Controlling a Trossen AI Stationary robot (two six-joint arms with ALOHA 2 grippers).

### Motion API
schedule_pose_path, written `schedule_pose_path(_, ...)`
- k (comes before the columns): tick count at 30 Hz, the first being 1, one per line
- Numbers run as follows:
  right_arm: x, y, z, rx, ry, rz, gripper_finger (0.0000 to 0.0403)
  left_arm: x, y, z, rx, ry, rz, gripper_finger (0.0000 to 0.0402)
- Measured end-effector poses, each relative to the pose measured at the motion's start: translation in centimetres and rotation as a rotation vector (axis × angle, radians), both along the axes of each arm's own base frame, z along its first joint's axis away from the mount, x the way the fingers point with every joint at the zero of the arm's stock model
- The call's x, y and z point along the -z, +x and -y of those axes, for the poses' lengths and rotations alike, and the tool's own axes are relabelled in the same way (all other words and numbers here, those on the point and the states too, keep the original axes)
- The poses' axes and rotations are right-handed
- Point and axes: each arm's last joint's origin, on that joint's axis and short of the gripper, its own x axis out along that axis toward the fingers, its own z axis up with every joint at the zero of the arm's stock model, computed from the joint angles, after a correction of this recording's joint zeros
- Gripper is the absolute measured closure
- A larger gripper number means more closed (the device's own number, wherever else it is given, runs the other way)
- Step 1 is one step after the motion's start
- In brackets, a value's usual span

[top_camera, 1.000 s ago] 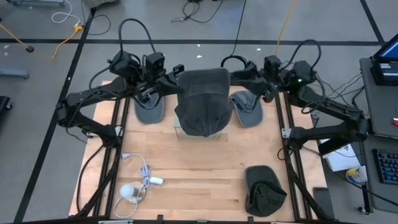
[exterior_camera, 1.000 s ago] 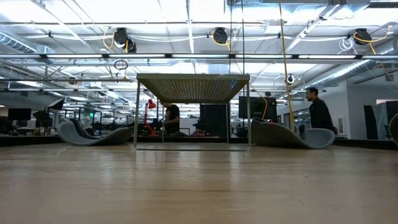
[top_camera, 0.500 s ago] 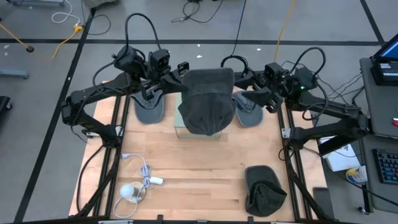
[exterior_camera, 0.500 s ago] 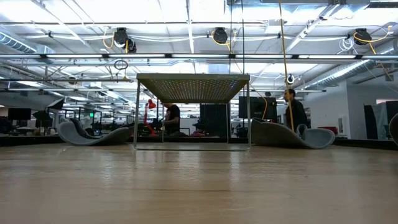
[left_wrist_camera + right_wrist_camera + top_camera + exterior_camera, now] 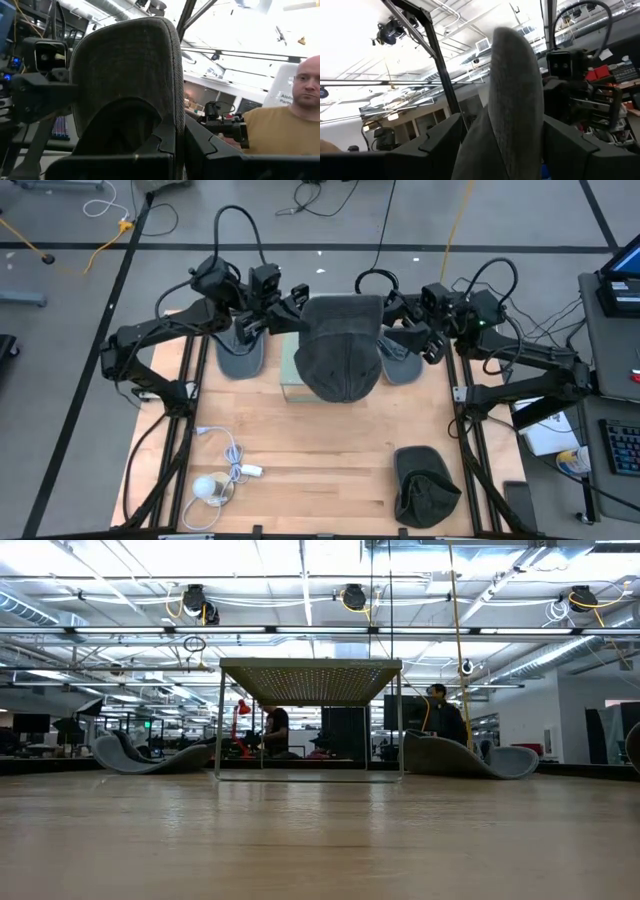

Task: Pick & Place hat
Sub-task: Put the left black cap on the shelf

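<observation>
Dark hat held aloft between both tools.

The hat [image 5: 341, 345] hangs above the tabletop [image 5: 320, 450], stretched between the left tool [image 5: 290, 308] on one side and the right tool [image 5: 392, 310] on the other, the left clenched on its edge, the right still open around it. In the left wrist view the fabric [image 5: 125, 75] rises straight up from between that tool's pinched fingers [image 5: 167, 142]; in the right wrist view the hat [image 5: 515, 100] likewise stands between the right tool's fingers [image 5: 445, 142]. A pale green stand [image 5: 292, 375] sits just under the hat.
</observation>
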Motion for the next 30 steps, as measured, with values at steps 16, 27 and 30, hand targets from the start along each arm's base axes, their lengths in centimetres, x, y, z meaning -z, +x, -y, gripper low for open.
schedule_pose_path(16,0.1,0.5,-0.7,-0.039,-0.008,0.009,0.0381,0.5,0.3,-0.2,-0.041,-0.005,-0.044,0.0392)
schedule_pose_path(27,-0.9,-1.2,-0.8,-0.038,0.018,0.049,0.0397,0.1,-0.6,-0.7,-0.069,0.093,0.027,0.0301)
schedule_pose_path(30,-1.3,-2.2,-0.7,-0.012,0.062,0.043,0.0397,-0.3,-1.3,-0.9,-0.096,0.155,0.070,0.0287)
